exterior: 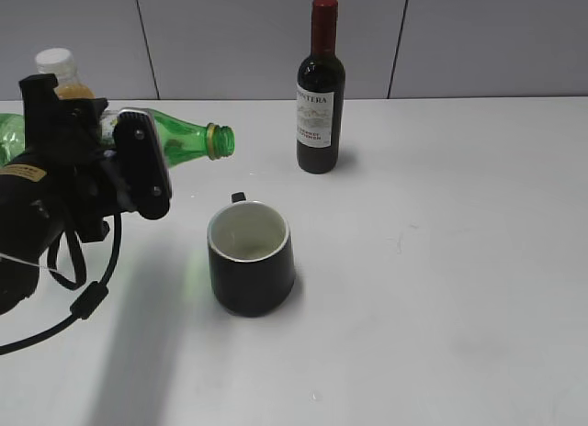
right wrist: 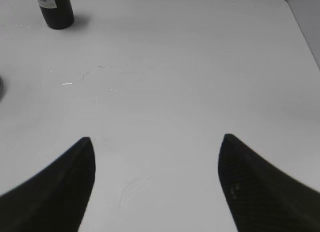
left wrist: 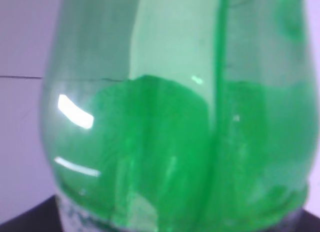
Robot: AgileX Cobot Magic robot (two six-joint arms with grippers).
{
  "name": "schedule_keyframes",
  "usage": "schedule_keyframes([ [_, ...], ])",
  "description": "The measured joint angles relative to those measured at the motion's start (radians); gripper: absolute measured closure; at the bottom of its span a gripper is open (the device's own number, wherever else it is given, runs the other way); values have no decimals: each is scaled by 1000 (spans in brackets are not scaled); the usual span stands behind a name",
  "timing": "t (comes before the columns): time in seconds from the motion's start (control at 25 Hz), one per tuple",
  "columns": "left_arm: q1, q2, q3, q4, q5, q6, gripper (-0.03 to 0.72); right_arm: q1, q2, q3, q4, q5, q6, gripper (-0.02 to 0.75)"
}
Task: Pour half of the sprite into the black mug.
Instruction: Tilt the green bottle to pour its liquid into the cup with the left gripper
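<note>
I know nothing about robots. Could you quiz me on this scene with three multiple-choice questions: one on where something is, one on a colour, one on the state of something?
1. Where does the wine bottle stand?
A. Behind the black mug, near the wall
B. In front of the mug
C. Inside the mug

2. What colour is the inside of the mug?
A. Red
B. White
C. Green

3. How is the green bottle held?
A. Upright, cap on
C. Lying flat on the table
B. Tipped nearly sideways, uncapped, mouth up and to the left of the mug

Answers: 1 A, the exterior view shows it farther back than the mug. 2 B, the mug's lining looks white. 3 B, the left pincer holds it tilted with its open neck toward the mug. The right pincer hangs open over bare table.
</note>
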Motion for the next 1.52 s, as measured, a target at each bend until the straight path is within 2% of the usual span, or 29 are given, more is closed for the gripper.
schedule_keyframes([
  [0.6, 0, 0, 0, -1, 0, 110, 225, 0, 0, 0, 0, 0, 0, 158],
  [1.24, 17, 0, 0, -10, -53, 114, 225, 0, 0, 0, 0, 0, 0, 158],
  [1.52, 17, 0, 43, 5, -56, 115, 225, 0, 0, 0, 0, 0, 0, 158],
])
